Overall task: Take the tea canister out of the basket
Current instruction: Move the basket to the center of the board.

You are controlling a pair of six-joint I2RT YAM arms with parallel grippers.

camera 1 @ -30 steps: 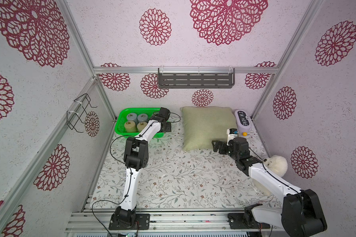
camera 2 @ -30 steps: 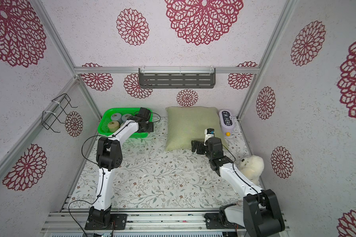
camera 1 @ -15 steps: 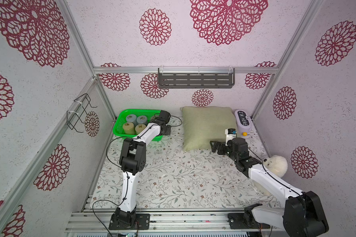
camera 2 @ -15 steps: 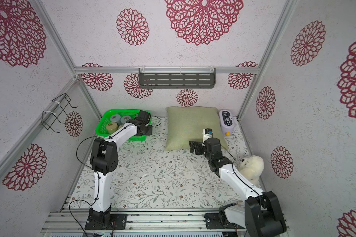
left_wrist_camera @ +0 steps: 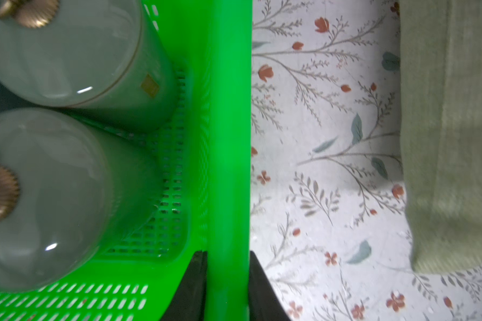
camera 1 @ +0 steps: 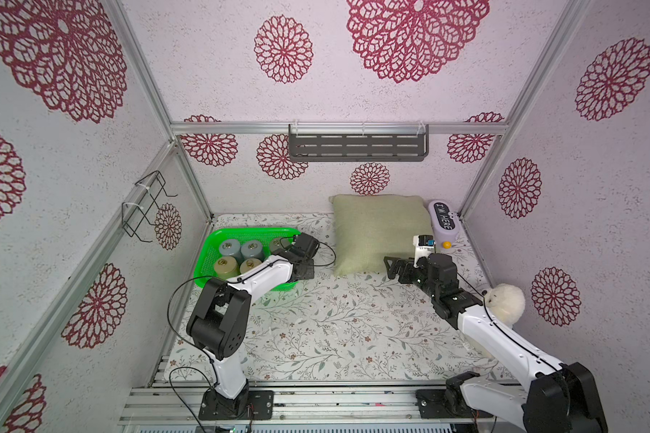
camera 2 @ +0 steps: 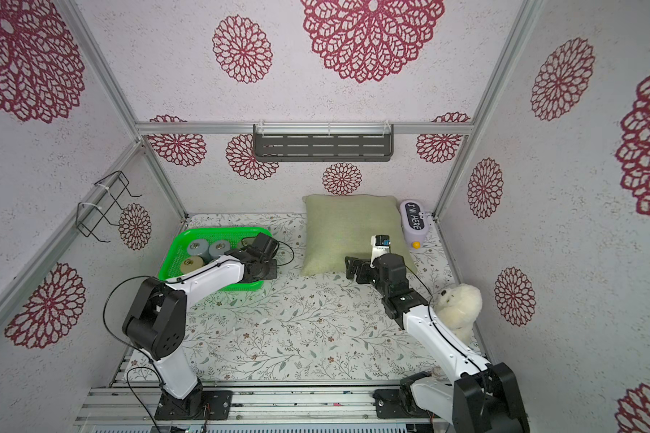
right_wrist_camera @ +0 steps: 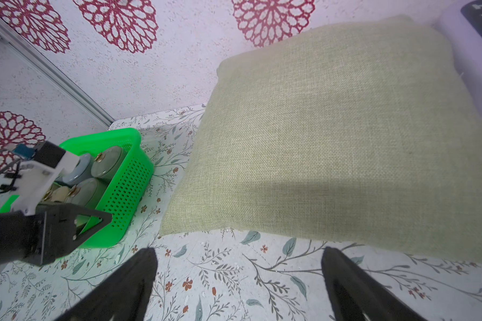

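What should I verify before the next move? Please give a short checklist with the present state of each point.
1. The left gripper is shut on the rim of the basket, one jaw inside the wall and one outside: ok.
2. The right gripper is open, over the table near the edge of the pillow: ok.
3. The tea canisters stand upright in the basket: ok for those in view.
4. A tea canister is held: not ok, neither gripper touches one.
5. Gap between basket and pillow: ok, bare table shows between them.
6. Left grip firm enough to steady the basket: cannot tell.
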